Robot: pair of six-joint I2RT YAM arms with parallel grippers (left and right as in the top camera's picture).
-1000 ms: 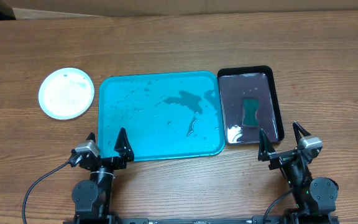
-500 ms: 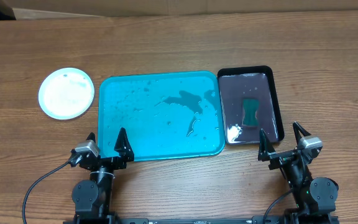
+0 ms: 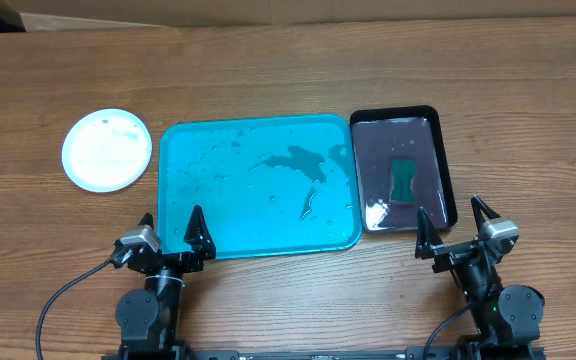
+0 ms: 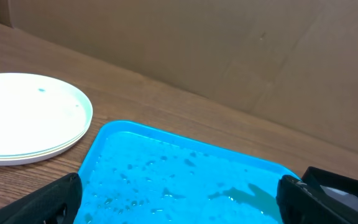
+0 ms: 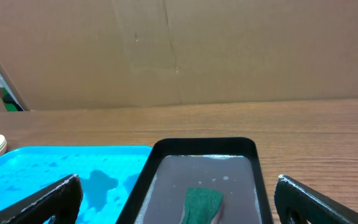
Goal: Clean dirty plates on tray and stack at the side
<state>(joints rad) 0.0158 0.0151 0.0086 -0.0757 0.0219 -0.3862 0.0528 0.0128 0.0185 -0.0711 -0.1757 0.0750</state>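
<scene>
Standing wide apart and empty, the fingers of the left gripper (image 3: 171, 220) sit at the near edge of the turquoise tray (image 3: 258, 150). The right gripper (image 3: 448, 212) is equally spread, holding nothing, just in front of the black tray (image 3: 444, 170). Each wrist view shows only its own dark fingertips, cut off at the bottom corners. The turquoise tray is wet with droplets and a darker puddle. Left of it, apart from its rim, the plates (image 3: 107, 150) lie stacked on the bare tabletop (image 3: 268, 70). The top one looks white; layered rims show beneath it in the left wrist view, though their count and colours are hard to tell. A green sponge (image 3: 402, 180) lies in the black tray's murky water.
</scene>
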